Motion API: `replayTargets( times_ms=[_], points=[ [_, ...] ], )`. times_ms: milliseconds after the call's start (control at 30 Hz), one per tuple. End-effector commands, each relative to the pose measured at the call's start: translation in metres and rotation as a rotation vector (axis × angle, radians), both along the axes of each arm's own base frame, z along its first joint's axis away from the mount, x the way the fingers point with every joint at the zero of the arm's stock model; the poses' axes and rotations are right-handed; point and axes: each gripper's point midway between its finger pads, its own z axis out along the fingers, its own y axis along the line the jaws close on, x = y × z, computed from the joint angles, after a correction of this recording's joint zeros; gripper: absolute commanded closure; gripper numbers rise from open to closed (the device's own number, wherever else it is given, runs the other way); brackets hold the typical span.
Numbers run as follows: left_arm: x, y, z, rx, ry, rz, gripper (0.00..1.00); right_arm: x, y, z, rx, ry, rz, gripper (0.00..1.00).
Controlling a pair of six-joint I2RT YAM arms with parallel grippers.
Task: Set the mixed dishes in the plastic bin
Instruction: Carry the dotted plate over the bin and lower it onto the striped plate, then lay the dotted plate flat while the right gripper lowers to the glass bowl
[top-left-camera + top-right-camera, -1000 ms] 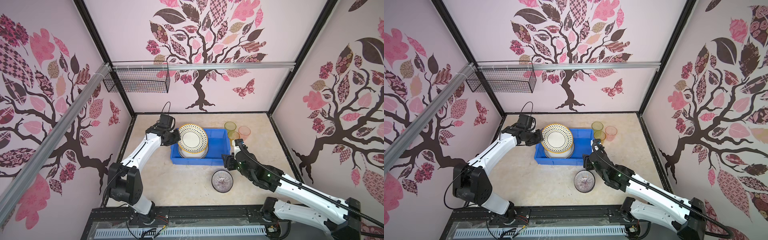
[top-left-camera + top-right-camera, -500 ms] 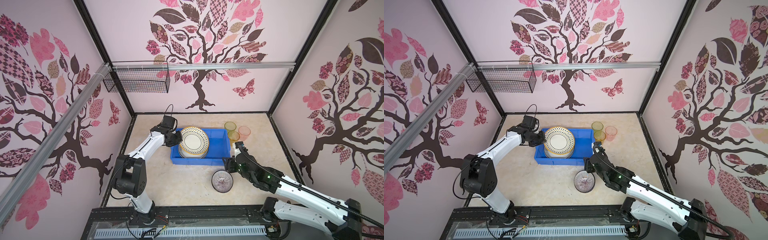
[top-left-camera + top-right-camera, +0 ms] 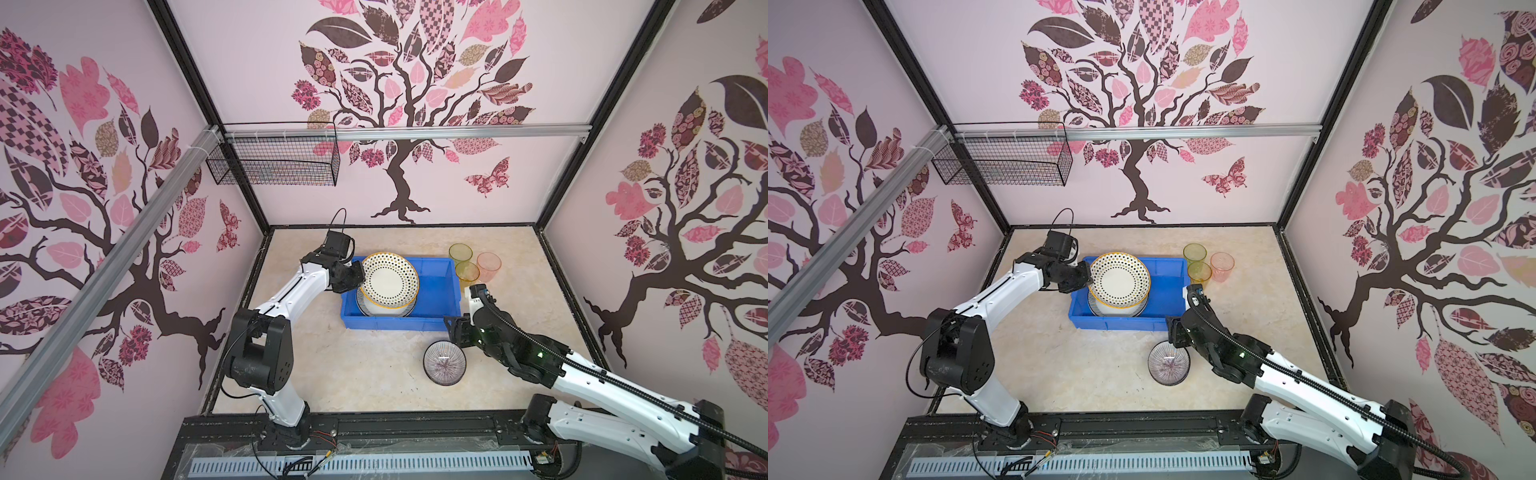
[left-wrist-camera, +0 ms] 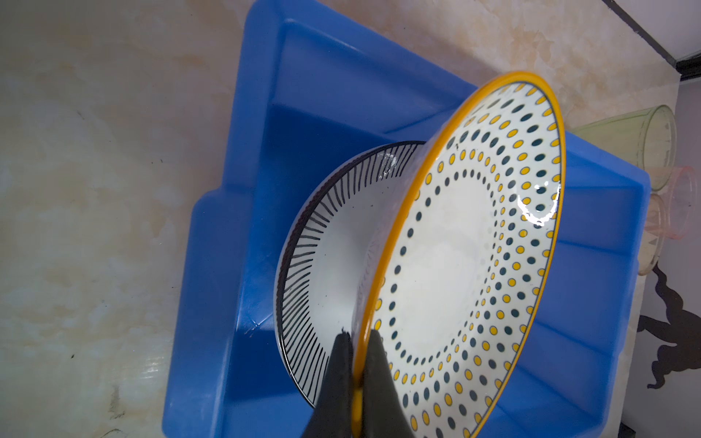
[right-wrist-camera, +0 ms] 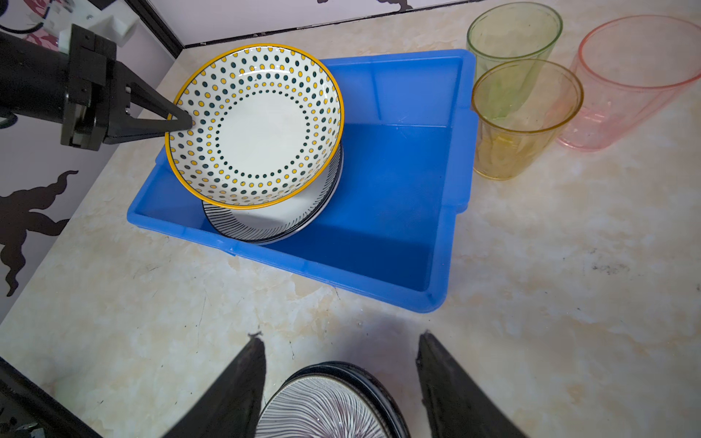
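Left gripper (image 4: 358, 335) is clamped on the rim of a dotted plate (image 3: 390, 282), held tilted above a striped-rim plate (image 5: 265, 223) lying in the 9 o'clock half of the blue bin (image 3: 438, 291). Right gripper (image 5: 340, 337) hangs with jaws apart, empty, near a purple-striped bowl (image 3: 444, 362) at the bin's 5 o'clock. Three cups (image 3: 467, 271) stand at its 2 o'clock.

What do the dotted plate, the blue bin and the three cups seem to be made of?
Dotted plate: likely glazed ceramic, glossy; sharp light reflections on its face.
Blue bin: moulded plastic, smooth slight sheen; uniform colour, ribbed walls.
Green cup, yellow cup, pink cup: tinted clear plastic or glass, undecidable; the table shows through them.
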Motion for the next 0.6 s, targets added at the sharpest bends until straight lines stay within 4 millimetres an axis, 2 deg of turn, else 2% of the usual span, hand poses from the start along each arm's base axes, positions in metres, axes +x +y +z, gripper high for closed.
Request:
replayTargets(
  times_ms=[0,567],
  points=[
    [0.009,-0.012,0.019,-0.07,-0.085,-0.017,1.0,-0.001,0.0,0.012,0.013,0.005,0.005,0.34],
    [-0.001,-0.007,-0.003,-0.06,-0.044,-0.002,1.0,-0.008,0.002,0.002,-0.018,0.056,0.039,0.33]
  ],
)
